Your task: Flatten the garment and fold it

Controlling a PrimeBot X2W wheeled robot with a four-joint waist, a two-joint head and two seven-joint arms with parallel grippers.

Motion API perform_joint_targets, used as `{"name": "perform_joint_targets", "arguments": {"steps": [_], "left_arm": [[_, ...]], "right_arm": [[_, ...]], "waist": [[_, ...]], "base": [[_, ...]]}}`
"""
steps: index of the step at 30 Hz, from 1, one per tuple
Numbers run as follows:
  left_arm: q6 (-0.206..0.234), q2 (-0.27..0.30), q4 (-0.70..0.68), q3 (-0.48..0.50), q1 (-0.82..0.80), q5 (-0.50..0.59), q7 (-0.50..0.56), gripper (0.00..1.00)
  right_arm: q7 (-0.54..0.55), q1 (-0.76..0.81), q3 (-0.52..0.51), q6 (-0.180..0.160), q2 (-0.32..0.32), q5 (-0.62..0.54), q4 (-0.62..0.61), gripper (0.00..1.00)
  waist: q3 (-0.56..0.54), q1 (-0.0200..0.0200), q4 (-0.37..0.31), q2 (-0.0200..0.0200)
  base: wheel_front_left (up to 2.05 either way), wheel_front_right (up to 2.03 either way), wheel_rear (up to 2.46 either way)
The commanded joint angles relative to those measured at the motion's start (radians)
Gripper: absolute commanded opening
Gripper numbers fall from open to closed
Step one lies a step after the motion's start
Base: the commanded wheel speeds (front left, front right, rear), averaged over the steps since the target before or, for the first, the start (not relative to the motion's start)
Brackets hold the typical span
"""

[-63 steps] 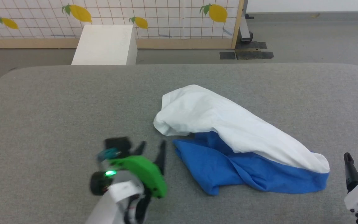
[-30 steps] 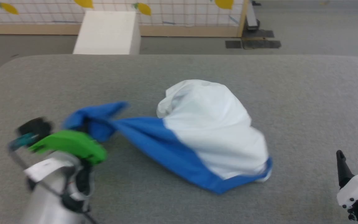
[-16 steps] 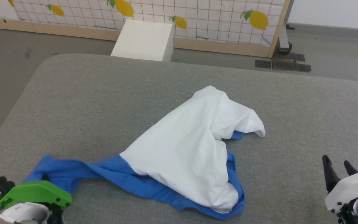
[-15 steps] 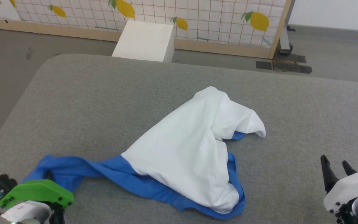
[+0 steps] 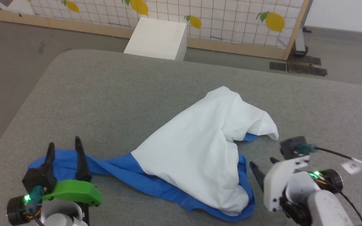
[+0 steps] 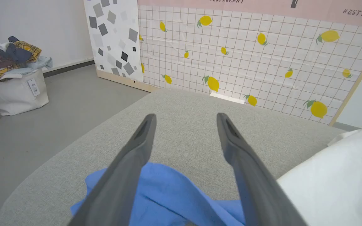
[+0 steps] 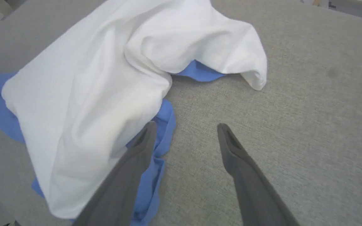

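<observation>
My left gripper (image 5: 64, 142) has let go. Half a sec ago it was down low at the blue end of the shirt (image 5: 193, 150), after dragging that end out to my left. Now its 2 fingers stand wide apart w/ nothing between them. The blue end lies on the desk (image 5: 121, 88) right under them (my left wrist view shows the blue cloth below the fingers, not in them).

My right gripper (image 5: 262, 161) has moved too. It was parked far off at the near right. Now it is in close, just beside the blue hem on the shirt's near right side. It is wide open as well and holds nothing. In my right wrist view one finger lies over the blue edge and the other over bare desk. I can't tell if it touches the cloth.

The shirt sits mid desk, more on my side. The white part is a lumpy heap w/ a flap curled over at the right. The blue strip runs out to the left.

So I think the left pull is done and the right side is next. The shirt isn't flat yet, so no folding yet.
</observation>
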Motion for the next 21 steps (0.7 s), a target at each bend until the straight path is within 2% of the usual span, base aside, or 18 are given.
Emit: {"name": "perform_joint_targets", "arguments": {"steps": [1, 9, 14, 15, 16, 21], "left_arm": [[-0.005, -0.014, -0.006, -0.001, 0.011, 0.013, -0.007, 1.00], [-0.035, -0.081, -0.017, 0.006, -0.014, 0.057, -0.009, 1.00], [-0.056, -0.110, -0.009, 0.022, -0.025, 0.076, -0.009, 1.00], [-0.059, -0.114, -0.007, 0.028, -0.026, 0.080, -0.009, 1.00], [-0.062, -0.117, -0.005, 0.033, -0.025, 0.082, -0.009, 1.00], [-0.080, -0.130, 0.001, 0.060, -0.023, 0.096, -0.009, 1.00]], "right_arm": [[0.031, -0.035, 0.017, -0.002, -0.001, -0.023, 0.026, 1.00], [0.116, -0.192, 0.121, -0.002, -0.009, -0.119, 0.220, 1.00], [0.140, -0.228, 0.158, -0.002, -0.015, -0.121, 0.315, 1.00], [0.139, -0.234, 0.161, -0.002, -0.015, -0.111, 0.326, 0.27], [0.134, -0.238, 0.165, -0.002, -0.015, -0.099, 0.330, 0.00], [0.068, -0.254, 0.111, -0.002, -0.039, -0.015, 0.292, 0.00]], "waist": [[0.020, 0.0000, 0.011, 0.0000], [0.088, 0.0000, 0.061, 0.0000], [0.107, 0.0000, 0.074, 0.0000], [0.108, 0.0000, 0.073, 0.0000], [0.106, 0.0000, 0.070, 0.0000], [0.080, 0.0000, 0.040, 0.0000]], "base": [[0.00, 0.00, 0.00], [0.00, 0.00, 0.00], [0.00, 0.00, 0.00], [0.00, 0.00, 0.00], [0.00, 0.00, 0.00], [0.00, 0.00, 0.00]]}}
